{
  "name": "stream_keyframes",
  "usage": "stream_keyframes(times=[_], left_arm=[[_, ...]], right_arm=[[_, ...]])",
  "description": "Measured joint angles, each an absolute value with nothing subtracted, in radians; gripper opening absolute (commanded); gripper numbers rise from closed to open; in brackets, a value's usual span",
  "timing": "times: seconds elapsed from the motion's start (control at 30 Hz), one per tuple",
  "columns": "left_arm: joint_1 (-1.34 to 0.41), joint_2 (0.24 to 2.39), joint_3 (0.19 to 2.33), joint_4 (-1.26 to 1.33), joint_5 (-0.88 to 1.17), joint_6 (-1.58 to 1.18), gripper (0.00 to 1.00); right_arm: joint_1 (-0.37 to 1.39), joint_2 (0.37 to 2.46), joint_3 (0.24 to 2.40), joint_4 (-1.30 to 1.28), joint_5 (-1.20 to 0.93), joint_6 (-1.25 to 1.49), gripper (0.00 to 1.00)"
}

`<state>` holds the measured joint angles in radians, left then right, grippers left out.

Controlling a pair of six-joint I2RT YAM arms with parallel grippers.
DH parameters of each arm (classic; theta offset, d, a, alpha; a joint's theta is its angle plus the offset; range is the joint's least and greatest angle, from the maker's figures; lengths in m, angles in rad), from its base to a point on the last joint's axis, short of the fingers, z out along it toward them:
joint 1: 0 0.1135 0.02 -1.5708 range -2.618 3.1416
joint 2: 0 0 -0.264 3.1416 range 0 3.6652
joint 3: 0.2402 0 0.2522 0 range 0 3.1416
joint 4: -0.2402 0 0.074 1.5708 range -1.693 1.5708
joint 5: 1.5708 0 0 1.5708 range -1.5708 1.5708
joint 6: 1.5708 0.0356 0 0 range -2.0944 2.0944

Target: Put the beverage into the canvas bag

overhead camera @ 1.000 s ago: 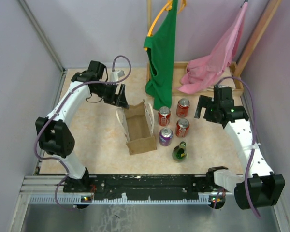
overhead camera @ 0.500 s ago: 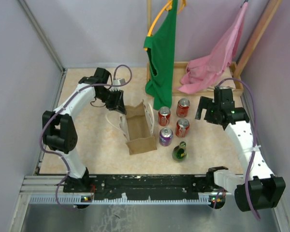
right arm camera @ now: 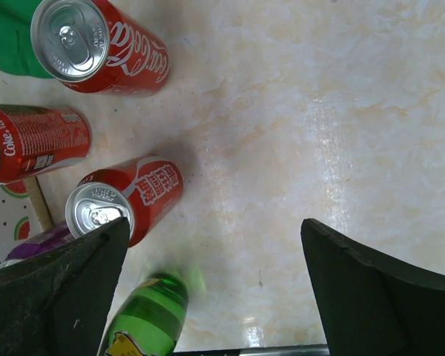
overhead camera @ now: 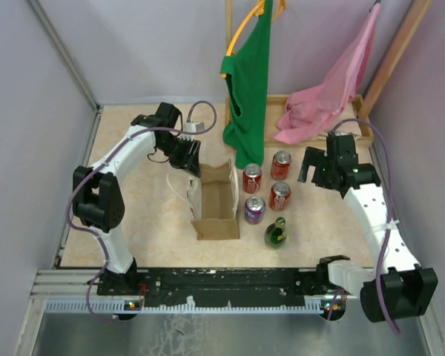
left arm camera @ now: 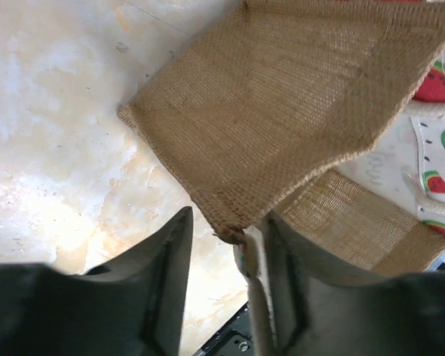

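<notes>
Left end effector (overhead camera: 187,153), we see from above, has shifted right, straightening the canvas bag (overhead camera: 215,200) beside the cans (overhead camera: 253,179); its wrist view shows fingers (left arm camera: 170,248) slightly parted astride the bag's corner; the right end effector (right arm camera: 215,231) gapes empty.

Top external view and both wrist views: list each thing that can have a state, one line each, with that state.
canvas bag: standing, mouth open, no drink seen inside
left gripper: open, jaws straddling the bag's edge
right gripper: open, empty, to the right of the drinks
red cans: three, upright, outside the bag
purple can: upright, outside the bag
green bottle: upright, outside the bag
</notes>
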<state>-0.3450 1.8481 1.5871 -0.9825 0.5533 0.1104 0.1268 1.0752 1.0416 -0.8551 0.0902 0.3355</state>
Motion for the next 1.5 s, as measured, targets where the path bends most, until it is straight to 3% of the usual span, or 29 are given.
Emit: stream_keyframes(times=[0.1, 0.23, 0.47, 0.7, 1.27, 1.5], left_arm=[[-0.344, 1.864, 1.616, -0.992, 0.536, 0.115, 0.78], [-0.34, 1.868, 1.662, -0.981, 0.515, 0.11, 0.85], [-0.34, 1.85, 1.714, -0.927, 0.505, 0.08, 0.86], [-0.34, 1.79, 1.708, -0.889, 0.511, 0.046, 0.86], [-0.333, 1.761, 1.654, -0.836, 0.549, 0.019, 0.85], [-0.333, 1.761, 1.633, -0.829, 0.56, 0.019, 0.84]], right_arm=[[0.132, 1.11, 1.057, -0.852, 0.089, 0.333, 0.99], [0.137, 1.216, 1.154, -0.849, 0.089, 0.322, 0.99], [0.139, 1.434, 1.397, -0.873, 0.066, 0.299, 0.92], [0.187, 1.659, 1.562, -0.992, 0.05, 0.279, 0.92], [0.243, 1.803, 1.717, -1.098, 0.033, 0.281, 0.92], [0.27, 1.975, 1.915, -1.196, 0.057, 0.263, 0.83]])
